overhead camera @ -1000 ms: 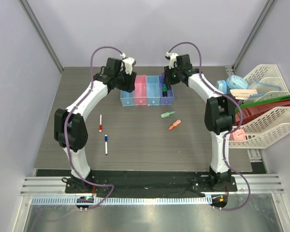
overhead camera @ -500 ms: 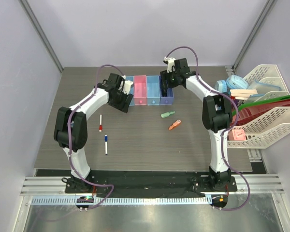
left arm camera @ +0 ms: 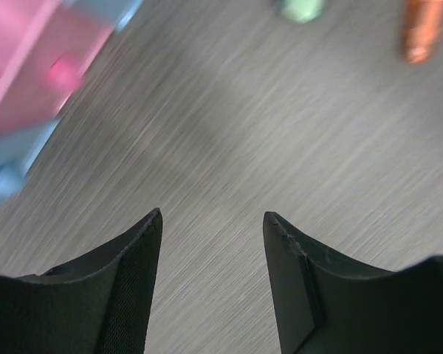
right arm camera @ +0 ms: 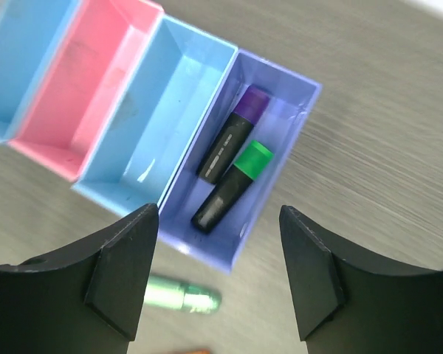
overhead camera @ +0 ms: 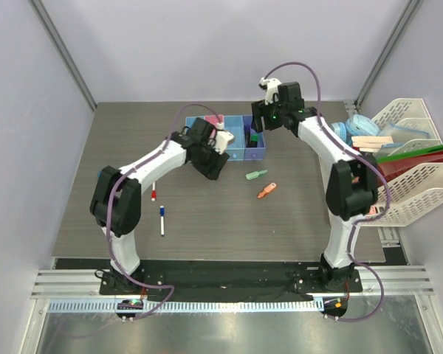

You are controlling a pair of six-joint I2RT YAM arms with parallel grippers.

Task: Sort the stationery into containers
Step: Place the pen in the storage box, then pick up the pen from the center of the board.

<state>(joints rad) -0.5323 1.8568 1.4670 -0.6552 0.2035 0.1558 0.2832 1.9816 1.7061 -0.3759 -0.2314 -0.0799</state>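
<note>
Translucent bins, joined in one row: four. These are the blue bin (right arm camera: 18,59), pink bin (right arm camera: 96,81), light blue bin (right arm camera: 170,96) and purple bin (right arm camera: 284,118).

Black highlighters: two, a purple-capped highlighter (right arm camera: 234,140) and a green-capped highlighter (right arm camera: 232,186).

White markers: two, a red-capped marker (overhead camera: 153,188) and a blue-capped marker (overhead camera: 162,220).

Small pieces: two, a green piece (overhead camera: 256,175) and an orange piece (overhead camera: 266,191).

Round blue disc (overhead camera: 340,131): one.

White mesh racks: two, a far rack (overhead camera: 407,112) and a near rack (overhead camera: 428,193).

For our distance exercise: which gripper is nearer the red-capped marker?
Left. The left gripper sits right of the red-capped marker; the right gripper hangs over the purple bin, farther off.
</note>
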